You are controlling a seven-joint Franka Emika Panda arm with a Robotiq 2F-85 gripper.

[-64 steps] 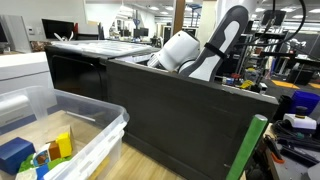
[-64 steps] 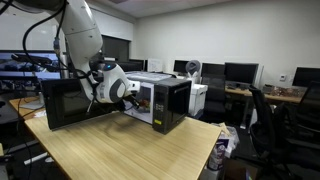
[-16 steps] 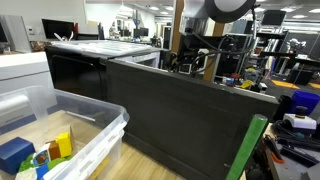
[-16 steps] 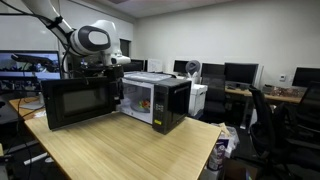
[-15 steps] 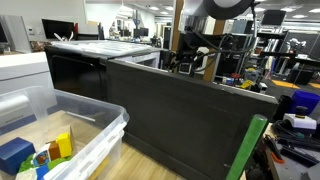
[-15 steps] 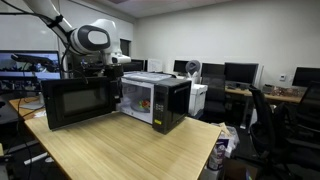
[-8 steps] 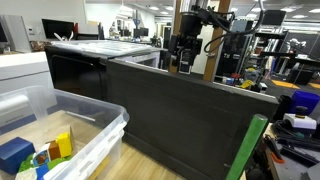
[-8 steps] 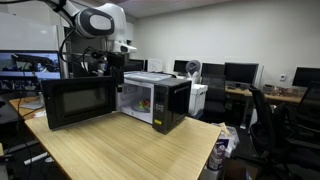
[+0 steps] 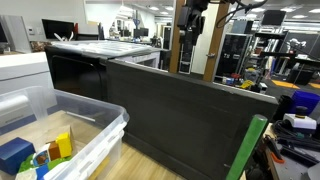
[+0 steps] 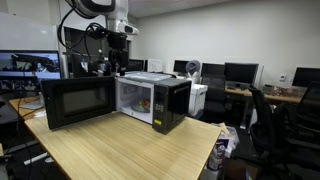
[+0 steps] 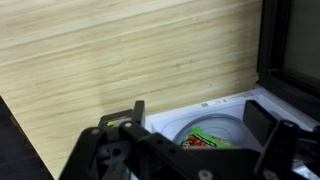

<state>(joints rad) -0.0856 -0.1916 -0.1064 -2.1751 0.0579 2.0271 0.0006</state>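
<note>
- Pale wooden table (image 10: 120,150) in an open office room carries the microwave (image 10: 160,100), which stands toward the far end of the tabletop in an exterior view.
- Its door (image 10: 78,103) is swung wide open to one side. The dark glass panel faces the camera, and the lit white cavity is exposed.
- Inside the cavity sits a round plate (image 11: 205,140) with something green and red on it. What that is cannot be told from the wrist view.
- High above the microwave hangs the gripper (image 10: 119,38), roughly over the place where door and body meet. It is well apart from both and touches nothing.
- From the wrist view the jaws stand spread wide with nothing between them. The black fingers (image 11: 137,110) sit to either side of the plate far below.
- Bare wood grain fills the upper part of the wrist view. A dark frame cuts in at the right edge, and whether it is the door or the body cannot be told.
- Near the camera in an exterior view stands a clear plastic bin (image 9: 105,125) holding a blue block (image 9: 15,155) and a yellow block (image 9: 62,145).
- Farther back, monitors (image 10: 240,72) line the desks.
- A black office chair (image 10: 275,115) stands beside the table, well apart from the microwave.
</note>
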